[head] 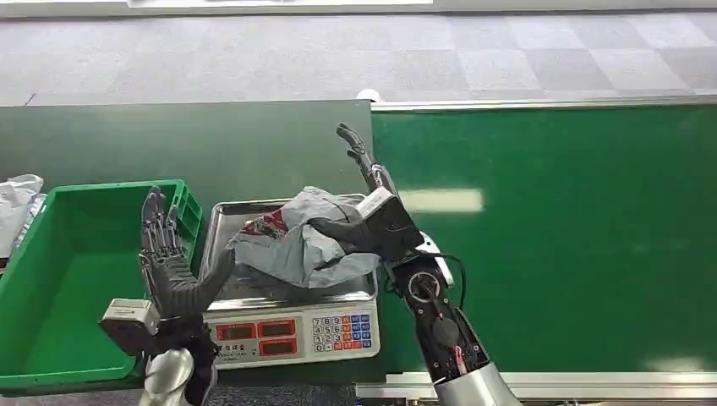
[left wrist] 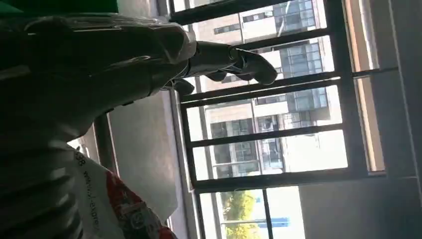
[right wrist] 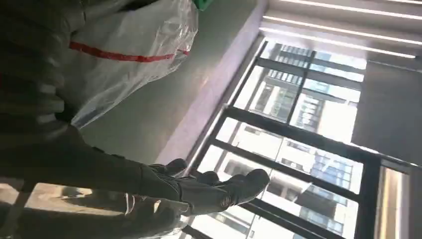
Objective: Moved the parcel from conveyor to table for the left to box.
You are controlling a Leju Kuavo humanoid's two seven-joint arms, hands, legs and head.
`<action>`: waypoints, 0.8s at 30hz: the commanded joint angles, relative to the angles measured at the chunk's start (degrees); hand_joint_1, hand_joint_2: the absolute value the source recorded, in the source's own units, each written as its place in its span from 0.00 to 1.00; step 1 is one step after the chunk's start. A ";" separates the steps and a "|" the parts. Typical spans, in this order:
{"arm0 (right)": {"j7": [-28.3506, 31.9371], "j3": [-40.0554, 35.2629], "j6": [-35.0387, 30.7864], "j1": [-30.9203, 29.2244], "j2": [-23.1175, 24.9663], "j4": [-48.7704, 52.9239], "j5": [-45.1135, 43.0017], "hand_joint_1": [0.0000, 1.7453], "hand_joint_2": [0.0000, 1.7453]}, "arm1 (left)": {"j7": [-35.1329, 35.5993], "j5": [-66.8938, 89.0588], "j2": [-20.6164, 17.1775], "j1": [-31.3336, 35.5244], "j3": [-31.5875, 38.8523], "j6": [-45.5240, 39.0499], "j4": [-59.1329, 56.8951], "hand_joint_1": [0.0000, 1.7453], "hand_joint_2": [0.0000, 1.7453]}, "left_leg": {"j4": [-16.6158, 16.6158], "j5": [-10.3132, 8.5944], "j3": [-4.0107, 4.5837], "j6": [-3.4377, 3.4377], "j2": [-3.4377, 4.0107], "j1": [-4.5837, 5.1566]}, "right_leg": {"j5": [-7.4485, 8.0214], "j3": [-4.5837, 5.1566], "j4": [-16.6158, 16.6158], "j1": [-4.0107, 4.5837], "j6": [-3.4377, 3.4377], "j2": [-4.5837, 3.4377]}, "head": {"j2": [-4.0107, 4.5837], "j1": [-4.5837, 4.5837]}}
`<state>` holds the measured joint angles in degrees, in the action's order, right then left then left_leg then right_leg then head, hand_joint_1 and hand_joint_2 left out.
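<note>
The grey plastic parcel (head: pixel 296 241) with a red print lies crumpled on the steel tray (head: pixel 221 213) of a weighing scale (head: pixel 296 331). My right hand (head: pixel 376 216) is at the parcel's right side, fingers stretched up and away, its thumb lying across the bag's top. My left hand (head: pixel 169 271) stands at the scale's left edge, fingers straight up, thumb reaching toward the parcel's left end. The left wrist view shows my left hand (left wrist: pixel 99 64) spread, with the parcel (left wrist: pixel 124 209) beside it. In the right wrist view my right hand (right wrist: pixel 99 169) is spread beside the parcel (right wrist: pixel 124 55).
A green plastic bin (head: pixel 76 254) stands left of the scale, right behind my left hand. The green conveyor belt (head: pixel 575 237) runs to the right. A white bag (head: pixel 17 199) lies at the far left. The dark green table (head: pixel 169 144) extends behind the scale.
</note>
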<state>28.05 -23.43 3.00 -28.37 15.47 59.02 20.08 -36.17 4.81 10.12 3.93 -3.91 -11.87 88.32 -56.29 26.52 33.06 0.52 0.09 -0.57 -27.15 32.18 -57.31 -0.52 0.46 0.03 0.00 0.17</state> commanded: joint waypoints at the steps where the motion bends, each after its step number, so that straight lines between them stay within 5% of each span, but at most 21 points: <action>1: 3.30 1.35 1.37 1.43 -2.64 7.23 -3.62 0.00 1.00 | 1.06 1.21 -1.24 3.93 -3.02 1.15 -7.26 0.00 1.00 | 0.06 -0.05 -0.05 -0.03 -0.12 0.00 | 0.02 -0.10 0.08 0.01 0.00 0.12 | 0.00 0.00; 7: 4.83 4.33 2.50 4.51 -3.57 14.96 -10.18 0.00 1.00 | 3.36 4.22 -1.81 3.95 -5.56 3.24 -8.31 0.00 1.00 | 0.09 -0.05 -0.07 -0.02 -0.22 0.00 | -0.02 -0.15 0.11 0.00 -0.02 0.23 | 0.00 0.00; 21: 5.41 4.95 1.99 5.14 -4.18 12.26 -11.71 0.00 1.00 | 4.17 4.90 -4.18 2.44 -9.52 16.48 -9.11 0.00 1.00 | 0.06 -0.01 -0.11 -0.01 0.01 0.00 | 0.01 -0.12 0.08 0.00 -0.02 0.01 | 0.00 0.00; 22: 5.50 4.73 1.99 4.93 -4.19 11.69 -11.74 0.00 1.00 | 3.27 4.13 -4.48 2.05 -9.56 20.10 -8.77 0.86 1.00 | 0.11 -0.03 -0.14 -0.02 -0.04 0.00 | 0.02 -0.18 0.13 0.01 -0.02 0.06 | 0.00 0.02; 23: 5.78 4.40 2.01 4.71 -4.20 10.78 -12.07 0.00 1.00 | 0.78 6.26 -4.90 1.26 -10.44 25.54 -8.18 1.00 1.00 | 0.07 -0.01 -0.11 -0.01 0.00 0.00 | 0.01 -0.13 0.09 0.00 -0.02 0.01 | 0.00 0.00; 24: 5.89 4.29 1.99 4.58 -4.21 10.22 -12.25 0.00 1.00 | 0.24 7.91 -4.91 0.83 -10.82 26.49 -7.81 1.00 1.00 | 0.06 0.00 -0.11 -0.01 0.04 0.01 | 0.01 -0.10 0.07 -0.01 -0.01 -0.04 | 0.00 0.02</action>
<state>33.31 -18.73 4.96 -22.23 12.94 72.63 8.41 -31.80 10.86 8.06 5.80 -11.24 2.41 82.40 -56.30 26.52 33.05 0.52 0.12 -0.58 -27.14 32.16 -57.31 -0.52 0.46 0.01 0.00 0.20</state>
